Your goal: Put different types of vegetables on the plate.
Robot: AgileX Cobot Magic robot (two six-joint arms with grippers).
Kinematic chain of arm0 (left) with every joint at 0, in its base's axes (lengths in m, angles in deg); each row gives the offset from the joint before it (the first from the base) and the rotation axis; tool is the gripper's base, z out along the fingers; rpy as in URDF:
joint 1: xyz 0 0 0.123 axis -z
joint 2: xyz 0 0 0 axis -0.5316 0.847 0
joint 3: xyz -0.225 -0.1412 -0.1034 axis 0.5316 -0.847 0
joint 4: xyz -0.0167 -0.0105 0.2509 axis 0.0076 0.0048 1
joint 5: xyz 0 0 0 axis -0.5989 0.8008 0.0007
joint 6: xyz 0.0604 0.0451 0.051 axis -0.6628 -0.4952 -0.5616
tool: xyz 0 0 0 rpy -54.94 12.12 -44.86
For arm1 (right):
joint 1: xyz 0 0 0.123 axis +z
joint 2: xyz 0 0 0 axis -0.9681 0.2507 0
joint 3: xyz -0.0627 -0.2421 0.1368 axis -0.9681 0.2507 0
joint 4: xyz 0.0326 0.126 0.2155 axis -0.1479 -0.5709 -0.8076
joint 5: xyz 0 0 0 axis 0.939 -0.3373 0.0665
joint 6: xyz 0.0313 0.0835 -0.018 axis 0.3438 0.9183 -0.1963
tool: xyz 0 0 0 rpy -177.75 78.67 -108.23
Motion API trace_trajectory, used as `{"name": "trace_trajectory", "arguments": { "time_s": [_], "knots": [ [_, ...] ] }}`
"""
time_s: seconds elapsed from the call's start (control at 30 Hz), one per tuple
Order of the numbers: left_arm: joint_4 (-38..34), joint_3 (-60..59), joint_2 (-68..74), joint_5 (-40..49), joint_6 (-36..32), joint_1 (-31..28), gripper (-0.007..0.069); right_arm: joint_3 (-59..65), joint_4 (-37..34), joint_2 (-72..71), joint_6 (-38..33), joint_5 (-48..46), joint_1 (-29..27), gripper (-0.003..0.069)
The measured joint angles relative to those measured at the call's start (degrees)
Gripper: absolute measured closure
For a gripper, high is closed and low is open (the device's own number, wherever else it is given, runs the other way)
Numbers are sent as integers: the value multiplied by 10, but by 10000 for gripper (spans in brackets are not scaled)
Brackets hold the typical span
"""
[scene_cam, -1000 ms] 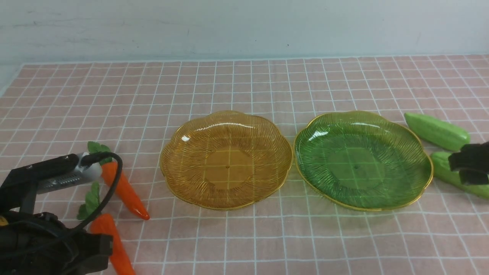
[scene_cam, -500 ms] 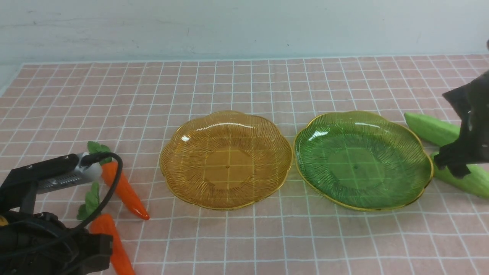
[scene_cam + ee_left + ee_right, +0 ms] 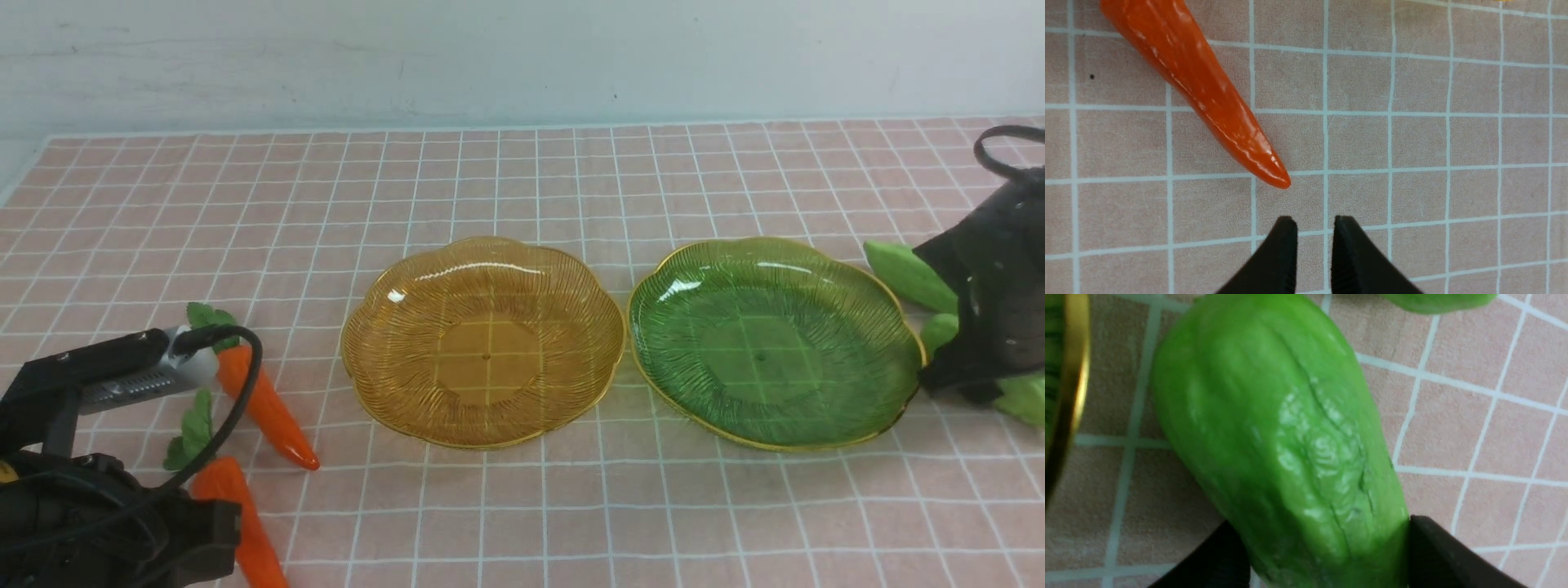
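Front view: amber plate (image 3: 483,343) and green plate (image 3: 775,343) both bare. Two carrots (image 3: 261,400) lie by the left arm (image 3: 82,506). The right gripper (image 3: 971,380) is down over the near cucumber (image 3: 939,331), just beside the green plate's rim, with the far cucumber (image 3: 906,273) behind.

Left wrist view: the left gripper (image 3: 1312,228) is nearly pressed together and empty (one carrot tip (image 3: 1208,94) just ahead).

Right wrist view: the jaws straddle the near cucumber (image 3: 1290,437), which lies on the cloth (image 3: 1474,428). Can't tell if it's pinched.

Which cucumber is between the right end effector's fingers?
The nearer cucumber, right beside the green plate's gold rim; the other cucumber lies farther back, outside the right end effector.
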Motion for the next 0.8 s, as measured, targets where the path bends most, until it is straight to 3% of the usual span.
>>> {"name": "trace_trajectory", "arguments": {
  "time_s": [0.23, 0.3, 0.4, 0.53, 0.6, 0.7, 0.8],
  "knots": [
    [0, 1, 0, -1, 0, 0, 508, -83, -25, -27, 10, -113, 2, 211],
    [0, 1, 0, -5, 0, 0, 508, -129, -98, -52, -18, -129, 8, 211],
    [0, 1, 0, -21, 0, 0, 508, -169, -275, -64, -116, -133, 32, 211],
    [0, 1, 0, -30, 0, 0, 508, -170, -379, -36, -182, -119, 69, 211],
    [0, 1, 0, -30, 0, 0, 508, -173, -390, -6, -187, -105, 83, 205],
    [-1, 1, 0, -30, 0, 0, 508, -177, -370, 13, -188, -87, 83, 86],
    [-1, 1, 0, -30, 0, 0, 508, -203, -294, 17, -161, -82, 70, -17]
  ]
}}
